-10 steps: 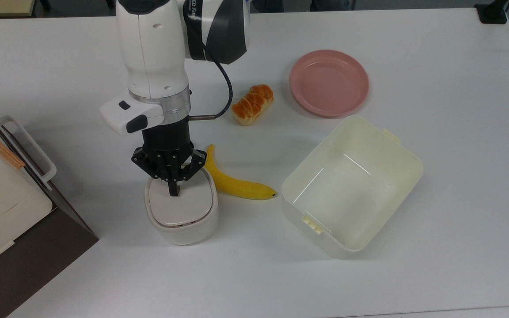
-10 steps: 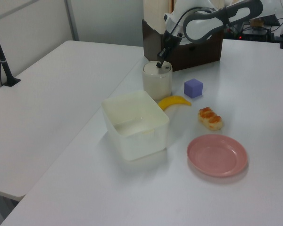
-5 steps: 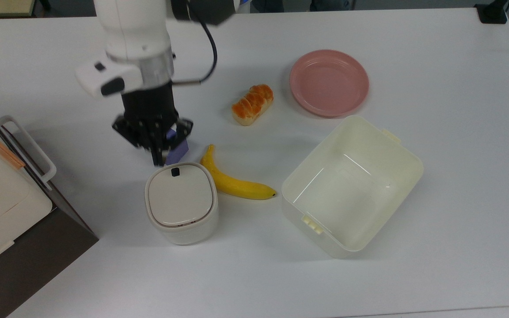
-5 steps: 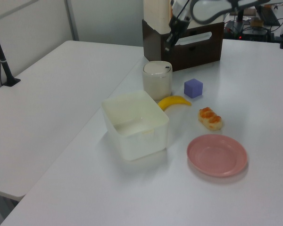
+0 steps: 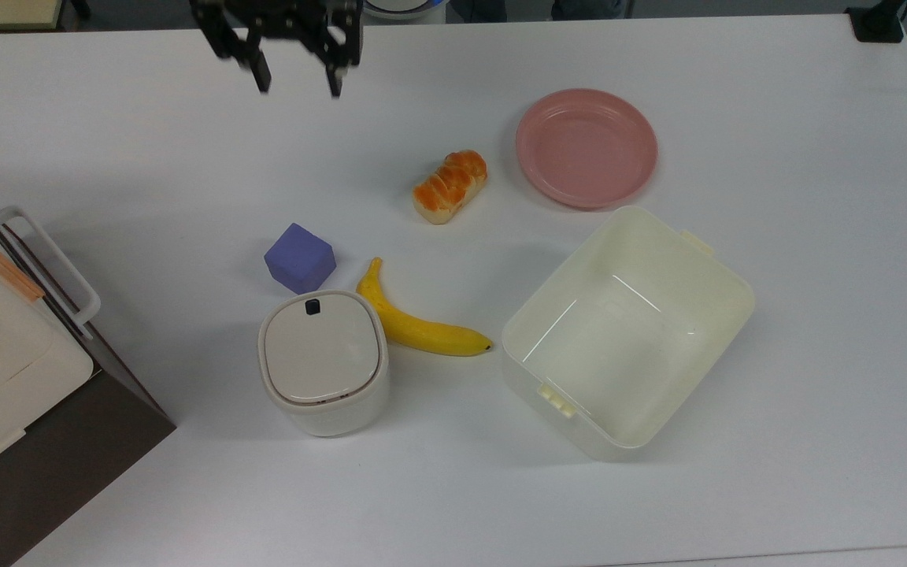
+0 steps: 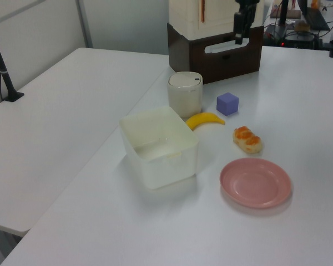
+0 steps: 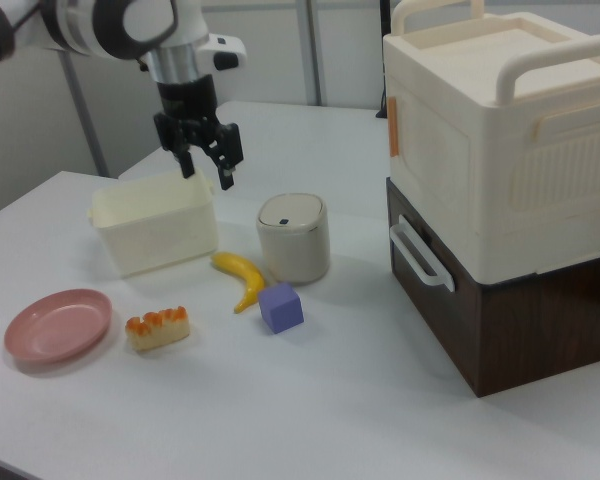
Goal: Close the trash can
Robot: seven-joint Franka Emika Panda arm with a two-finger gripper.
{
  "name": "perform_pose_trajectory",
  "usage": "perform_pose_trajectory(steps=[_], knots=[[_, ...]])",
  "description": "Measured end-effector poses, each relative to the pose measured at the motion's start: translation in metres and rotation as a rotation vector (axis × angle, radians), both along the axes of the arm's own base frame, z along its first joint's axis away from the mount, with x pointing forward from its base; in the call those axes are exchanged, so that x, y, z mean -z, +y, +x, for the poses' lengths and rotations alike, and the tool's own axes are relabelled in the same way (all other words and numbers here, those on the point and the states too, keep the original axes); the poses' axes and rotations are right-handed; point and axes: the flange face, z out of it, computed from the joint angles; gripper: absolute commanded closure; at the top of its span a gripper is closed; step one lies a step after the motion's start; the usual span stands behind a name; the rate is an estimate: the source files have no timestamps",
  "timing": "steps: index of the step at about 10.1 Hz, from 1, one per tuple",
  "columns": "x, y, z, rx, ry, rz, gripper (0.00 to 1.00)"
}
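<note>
— What did we find under the black two-finger gripper (image 5: 297,82)?

— Its fingers were spread, holding nothing. Well below it we saw the small white rounded plastic trash can (image 5: 323,361), beige lid flat and shut.

— And beyond?

— A purple cube (image 5: 300,257) and a yellow banana (image 5: 418,324) lay just beside the can.

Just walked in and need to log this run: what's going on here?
The trash can sits on the table with its beige lid flat down, so it looks closed. The gripper is open, holds nothing, and hangs high above the table, well clear of the can. A purple cube and a banana lie beside the can, untouched.
</note>
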Motion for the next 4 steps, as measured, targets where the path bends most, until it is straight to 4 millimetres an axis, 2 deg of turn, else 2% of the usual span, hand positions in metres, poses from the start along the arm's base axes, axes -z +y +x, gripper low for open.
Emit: perform_pose_trajectory(steps=[2,4], knots=[[-0.017,0.002,-0.019,-0.003,0.02,0.002,0.0],[-0.013,0.008,-0.022,-0.012,0.042,0.012,0.0]])
